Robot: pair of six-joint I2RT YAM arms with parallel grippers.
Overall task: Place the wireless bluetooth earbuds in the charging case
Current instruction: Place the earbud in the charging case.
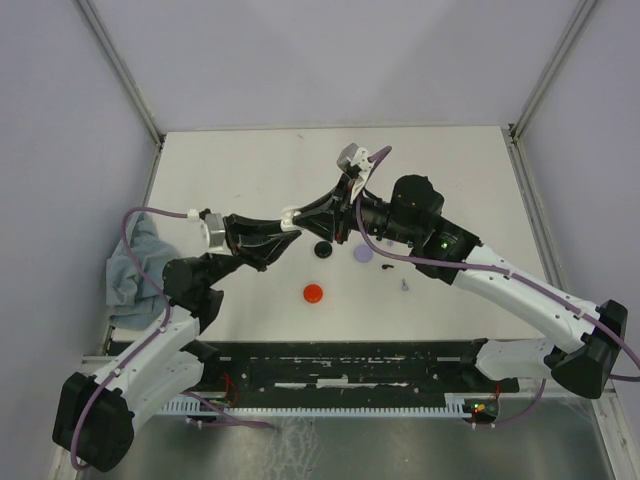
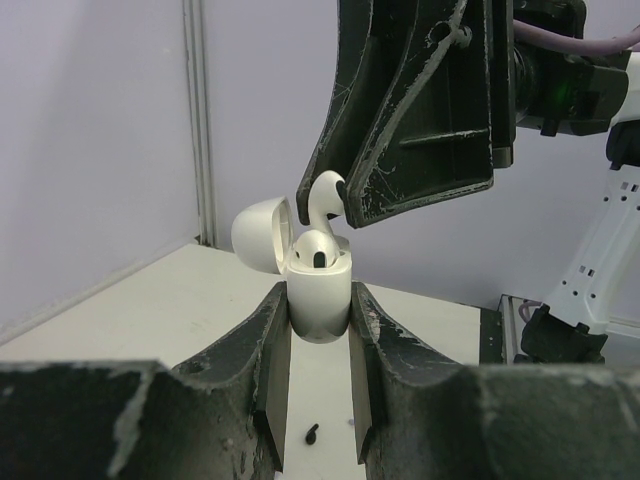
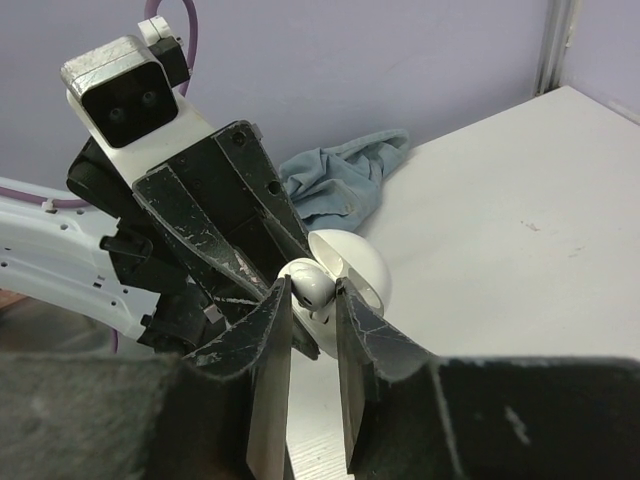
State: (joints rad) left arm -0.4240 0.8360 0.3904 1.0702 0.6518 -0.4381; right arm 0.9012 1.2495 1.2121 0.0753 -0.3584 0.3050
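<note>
The left gripper is closed firmly on the white charging case, its two fingers pressed flat against the case's sides and holding it upright above the table. The case's lid is swung open and hangs back to one side of the case. Directly above the case's open mouth, the right gripper has its fingers drawn narrow around a white earbud, pinching its rounded head while the stem points down towards the case; the bud is just over the mouth and is not yet seated. A rounded white shape with a dark spot shows inside the case's mouth, but I cannot tell whether it is a second bud. A small black earbud lies on the table below the case. In the overhead view a black round case, a lavender round case and a red round case lie on the table nearer the arm bases than the charging case, the red one farthest from it. A tiny lavender earbud lies farther from the charging case, on the right arm's side. A blue cloth is bunched well apart from the case on the left arm's side.
</note>
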